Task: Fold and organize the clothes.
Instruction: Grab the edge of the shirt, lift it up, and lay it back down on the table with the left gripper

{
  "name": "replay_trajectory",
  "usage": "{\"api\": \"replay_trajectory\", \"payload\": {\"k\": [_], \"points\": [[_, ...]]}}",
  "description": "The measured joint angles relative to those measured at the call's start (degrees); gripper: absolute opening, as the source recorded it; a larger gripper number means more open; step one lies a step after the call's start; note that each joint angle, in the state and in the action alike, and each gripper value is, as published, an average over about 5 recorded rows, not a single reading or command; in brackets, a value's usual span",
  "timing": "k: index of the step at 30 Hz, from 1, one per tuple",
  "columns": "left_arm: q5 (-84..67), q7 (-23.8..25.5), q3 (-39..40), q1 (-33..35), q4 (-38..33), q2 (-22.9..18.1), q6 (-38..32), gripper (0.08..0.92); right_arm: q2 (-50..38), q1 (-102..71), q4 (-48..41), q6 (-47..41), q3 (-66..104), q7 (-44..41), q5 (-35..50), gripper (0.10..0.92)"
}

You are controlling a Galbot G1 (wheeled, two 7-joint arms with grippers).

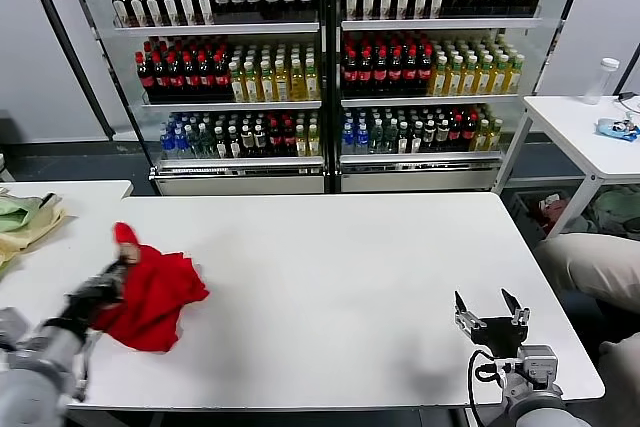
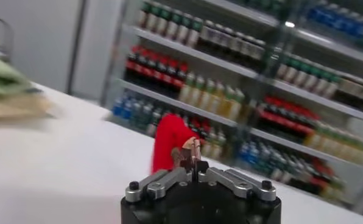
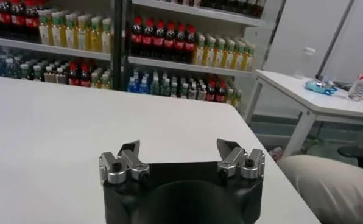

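Left gripper (image 1: 122, 269) jaws clamped on red T-shirt (image 1: 155, 297), near cloth pile (image 1: 25, 219); moving fast. Right gripper (image 1: 491, 310) gapes empty.

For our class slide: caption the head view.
Left gripper pinches the red T-shirt on the white table; right gripper waits open.

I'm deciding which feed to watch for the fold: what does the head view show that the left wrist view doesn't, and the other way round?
Head view only: most of the crumpled red T-shirt lying on the white table, and the right claw open and empty near the table's right front corner. Left wrist view only: a close look at the left claw shut on a raised fold of the shirt. Both show the shirt pinched by the left claw, the pale green-and-yellow cloth pile at the table's left edge, and the drink shelves behind.
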Motion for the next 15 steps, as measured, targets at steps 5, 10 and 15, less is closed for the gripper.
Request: {"api": "replay_trajectory", "payload": {"k": [5, 10, 15], "points": [[7.10, -1.09, 15.48, -2.86, -0.54, -8.10, 0.06, 0.097, 0.31, -0.64, 0.20, 0.00, 0.19, 0.00, -0.41, 0.823], [11.35, -2.82, 29.10, -8.06, 0.75, -15.41, -0.52, 0.187, 0.12, -1.12, 0.43, -0.01, 0.60, -0.06, -0.55, 0.823], [12.72, -4.77, 34.85, -14.55, 0.91, -17.25, -1.33, 0.334, -0.27, -0.64, 0.06, -0.07, 0.50, -0.12, -0.44, 0.823]]}}
